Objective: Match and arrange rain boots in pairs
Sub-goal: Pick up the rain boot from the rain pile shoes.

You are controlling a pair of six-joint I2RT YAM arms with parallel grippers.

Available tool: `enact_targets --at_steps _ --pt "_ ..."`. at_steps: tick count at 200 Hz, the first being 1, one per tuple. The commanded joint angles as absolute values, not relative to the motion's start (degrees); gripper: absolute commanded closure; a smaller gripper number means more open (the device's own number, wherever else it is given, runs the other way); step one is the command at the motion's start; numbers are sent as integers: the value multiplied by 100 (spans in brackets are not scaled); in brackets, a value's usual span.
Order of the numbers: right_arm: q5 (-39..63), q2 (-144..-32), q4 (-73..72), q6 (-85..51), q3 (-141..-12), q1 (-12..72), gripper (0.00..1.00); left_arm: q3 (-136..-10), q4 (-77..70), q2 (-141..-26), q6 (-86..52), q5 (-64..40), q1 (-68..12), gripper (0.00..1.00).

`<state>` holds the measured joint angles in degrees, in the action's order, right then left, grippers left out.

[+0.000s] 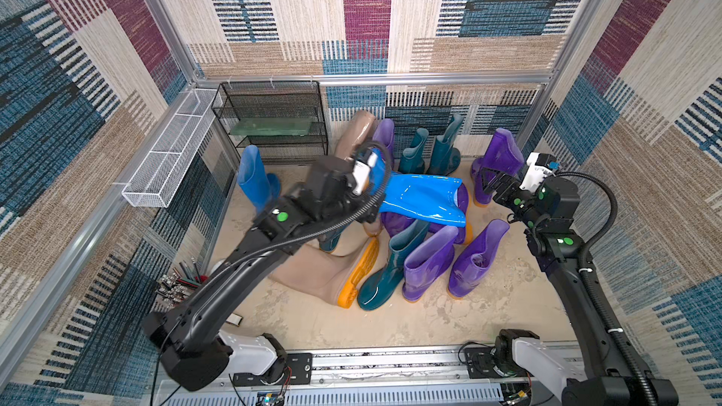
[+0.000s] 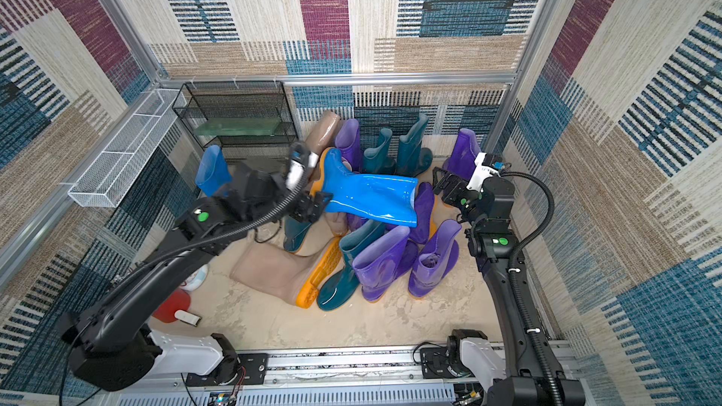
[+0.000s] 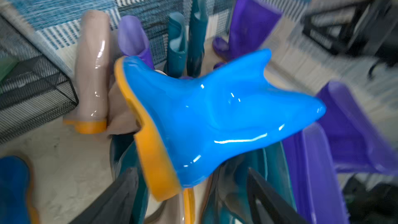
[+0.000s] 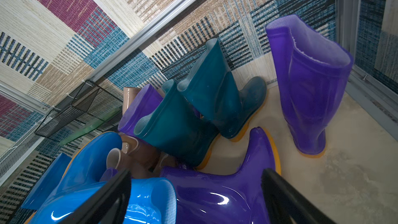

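A bright blue rain boot [image 2: 371,197] with an orange sole lies across the top of the pile. My left gripper [image 2: 316,205] is mostly open at its heel; the dark fingers [image 3: 120,195] flank the heel without touching it. My right gripper [image 4: 198,199] is open by the same boot's mouth [image 4: 150,199], over a purple boot [image 4: 226,190] lying on its side. Another blue boot [image 1: 252,181] stands at the left. Teal boots [image 1: 429,152] and a tall purple boot [image 1: 496,165] stand at the back. A beige boot [image 1: 320,271], a teal boot [image 1: 386,271] and two purple boots [image 1: 449,263] are in front.
A black mesh rack [image 1: 273,123] stands in the back left corner, and a white wire basket [image 1: 172,150] hangs on the left wall. A red object [image 2: 172,306] and small tools [image 1: 179,279] lie by the left arm's base. Patterned walls enclose the floor.
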<state>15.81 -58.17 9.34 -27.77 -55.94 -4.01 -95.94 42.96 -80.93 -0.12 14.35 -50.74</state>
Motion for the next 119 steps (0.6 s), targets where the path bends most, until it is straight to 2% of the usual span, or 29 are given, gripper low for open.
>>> enact_targets --at_steps 1,18,67,100,119 --pt "1538 -5875 1004 -2664 -5607 -371 3 -9841 4707 -8586 1735 3721 -5835 19" --pt "1528 -5857 1002 -2639 -5560 -360 3 -9985 4355 -8929 2288 4209 -6202 20" --pt "1484 -5851 925 -2575 -5320 -369 1 -10283 4188 -9650 2794 4233 -6579 18" --pt "1537 -5845 915 -2558 -5300 -369 1 -10009 3986 -9549 2856 3995 -6580 17" --pt "1577 -5819 915 -2583 -5293 -369 1 -9655 3240 -9472 3280 4463 -6583 16"
